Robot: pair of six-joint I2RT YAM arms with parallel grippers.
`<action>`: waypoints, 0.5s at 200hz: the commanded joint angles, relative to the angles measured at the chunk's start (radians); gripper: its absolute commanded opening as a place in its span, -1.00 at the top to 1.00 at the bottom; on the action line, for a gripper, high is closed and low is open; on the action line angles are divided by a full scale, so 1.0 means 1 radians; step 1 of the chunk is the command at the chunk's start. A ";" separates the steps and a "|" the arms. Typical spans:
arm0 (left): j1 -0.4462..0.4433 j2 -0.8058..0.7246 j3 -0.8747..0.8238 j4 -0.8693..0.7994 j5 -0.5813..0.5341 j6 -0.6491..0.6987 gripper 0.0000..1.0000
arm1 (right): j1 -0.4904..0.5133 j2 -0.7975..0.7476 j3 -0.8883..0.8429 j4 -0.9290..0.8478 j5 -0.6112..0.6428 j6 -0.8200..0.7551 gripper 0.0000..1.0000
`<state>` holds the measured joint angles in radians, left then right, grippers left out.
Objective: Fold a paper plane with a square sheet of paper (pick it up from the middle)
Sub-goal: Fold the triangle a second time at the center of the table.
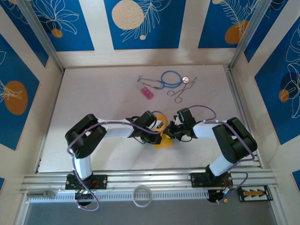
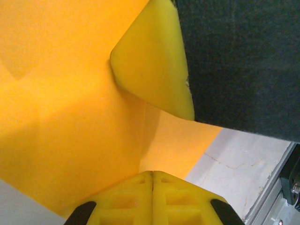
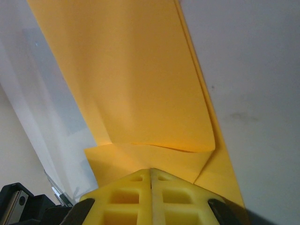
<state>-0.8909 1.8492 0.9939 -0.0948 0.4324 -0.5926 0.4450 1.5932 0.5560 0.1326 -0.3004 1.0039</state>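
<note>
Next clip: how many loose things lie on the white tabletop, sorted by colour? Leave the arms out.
Orange-yellow: 1, the folded sheet of paper
Pink: 1, the small block
Blue: 1, the stethoscope
Silver metal: 1, the scissor-like tool
Total: 4

My cell, fixtures as they stand.
- Table point(image 1: 93, 93): white top, matt, evenly lit.
- Back wall point(image 1: 144, 23): cream with blue panels, white leaf drawings, pale and orange discs.
- Left wall point(image 1: 16, 89), right wall point(image 1: 283, 79): same pattern.
- Corner posts point(image 1: 40, 35): aluminium.
- Near edge: slotted aluminium rail point(image 1: 150, 177).
</note>
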 commanded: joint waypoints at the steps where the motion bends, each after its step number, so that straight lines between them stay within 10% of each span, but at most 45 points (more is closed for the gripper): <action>1: -0.008 0.013 -0.006 -0.022 -0.014 0.028 0.91 | -0.003 0.039 -0.007 -0.098 0.035 -0.001 1.00; 100: -0.011 -0.027 -0.098 0.012 -0.026 -0.006 0.91 | -0.008 0.051 -0.004 -0.120 0.042 -0.011 1.00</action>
<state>-0.8925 1.8393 0.9413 -0.0345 0.4324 -0.5968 0.4427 1.6012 0.5678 0.1184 -0.3099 1.0031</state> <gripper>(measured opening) 0.048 0.057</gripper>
